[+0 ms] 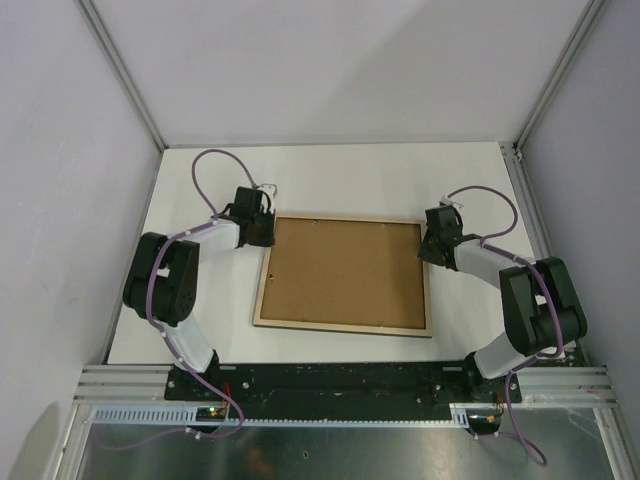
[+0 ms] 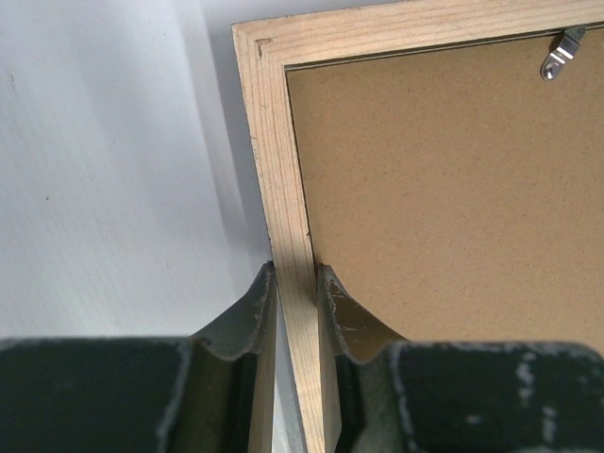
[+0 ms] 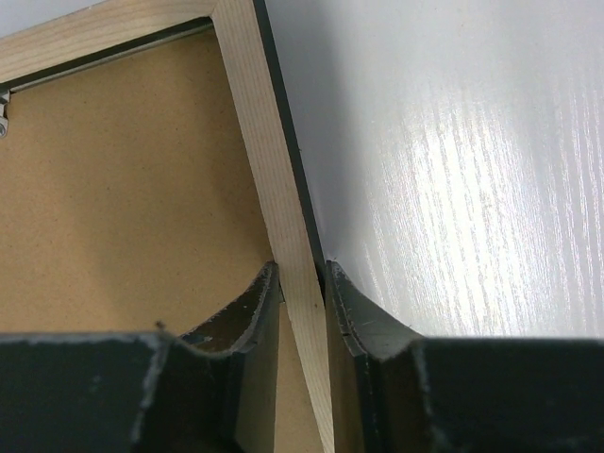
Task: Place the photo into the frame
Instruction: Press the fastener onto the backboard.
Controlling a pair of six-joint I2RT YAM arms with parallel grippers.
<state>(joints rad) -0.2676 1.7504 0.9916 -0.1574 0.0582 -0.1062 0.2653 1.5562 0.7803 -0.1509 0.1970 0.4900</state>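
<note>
**Frame position.** The frame (image 1: pixel 340 327) lies flat near the centre of the white table (image 1: pixel 330 180), between the 2 arms. Its light wood back faces up, and it is turned slightly out of square with the table edges. The brown backing board (image 1: pixel 343 270) sits inside the wood rails and fills the opening.

**Left gripper.** The left gripper (image 1: pixel 266 238) is at the frame's left rail, close to the far left corner. In the left wrist view, the left gripper (image 2: pixel 294 278) straddles the wood rail (image 2: pixel 274 142).
- 1 finger (image 2: pixel 247 316) sits on the outer side of the rail, above the table (image 2: pixel 113 189).
- The other finger sits on the inner side, above the backing board (image 2: pixel 444 208).
- Both pads meet the rail sides, so the pincer is closed on the frame.
- A small metal tab (image 2: pixel 562 54) lies on the board beside the far rail.

**Right gripper.** The right gripper (image 1: pixel 429 246) is at the right rail, close to the far right corner. In the right wrist view, the right gripper (image 3: pixel 302 274) clamps the rail (image 3: pixel 260 123) in the same way.
- 1 finger (image 3: pixel 241 316) sits over the backing board (image 3: pixel 123 208).
- The other finger sits on the outer side, above the table (image 3: pixel 453 189).
- The frame's black front edge shows as a thin dark line along the outer side of the rail.
</note>
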